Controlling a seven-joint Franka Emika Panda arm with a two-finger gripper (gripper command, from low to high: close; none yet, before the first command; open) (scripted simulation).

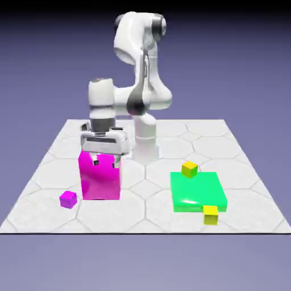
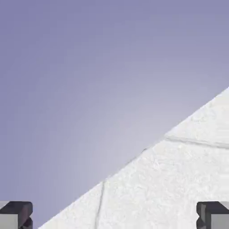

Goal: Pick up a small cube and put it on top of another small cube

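Observation:
The small purple cube [image 1: 68, 199] lies on the table toward the exterior view's left, just left of the big magenta block [image 1: 100, 177]. The bright lemon-yellow cube [image 1: 211, 214] sits near the front edge at the exterior view's right, touching the green slab's front. My gripper [image 1: 105, 159] hangs at the magenta block's top, on its near side, well away from both small cubes. In the hand view the gripper [image 2: 114, 217] is open: its grey fingertips [image 2: 15, 215] stand far apart with nothing between them. Neither cube shows there.
A flat green slab [image 1: 198, 191] lies at the right, with a darker golden-yellow cube [image 1: 190, 169] at its far edge. The hand view shows only the table's white surface [image 2: 179, 179], its edge and the violet backdrop.

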